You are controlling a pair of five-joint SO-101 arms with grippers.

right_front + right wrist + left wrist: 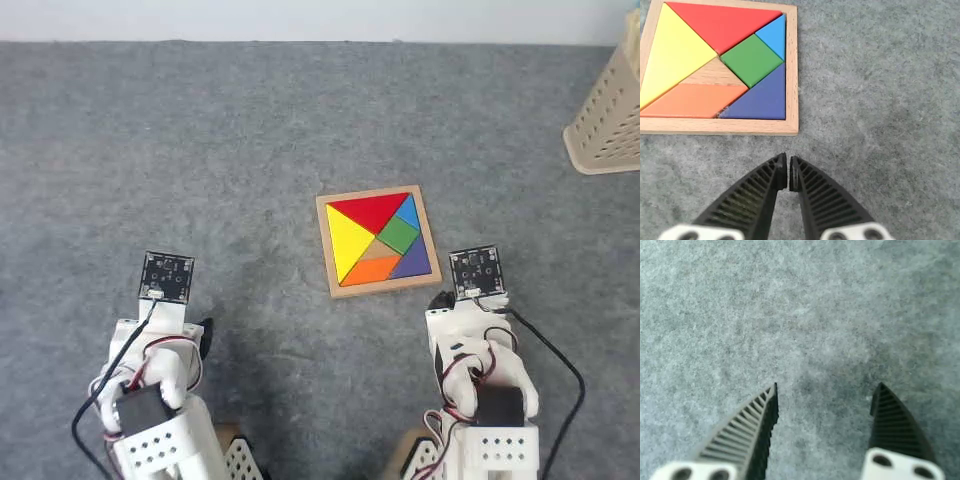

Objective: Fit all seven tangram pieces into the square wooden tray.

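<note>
Seemingly almost done: six coloured pieces (pixel 715 22) sit in the tray (pixel 791 75), just beyond my right gripper (pixel 788 160), pinched closed, empty; the wood-toned centre triangle (pixel 714 74) could be piece or gap. My left gripper (pixel 827 390) gapes wide, empty

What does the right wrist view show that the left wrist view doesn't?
Right wrist view: the wooden tray with six coloured pieces seated flat in it, plus a tan triangle in the middle that could be a seventh piece or bare tray floor, I cannot tell which. The right gripper is shut and sits just outside the tray's edge. Left wrist view: the left gripper, open, with nothing between its fingers. Both: the grey carpet beneath the gripper.
</note>
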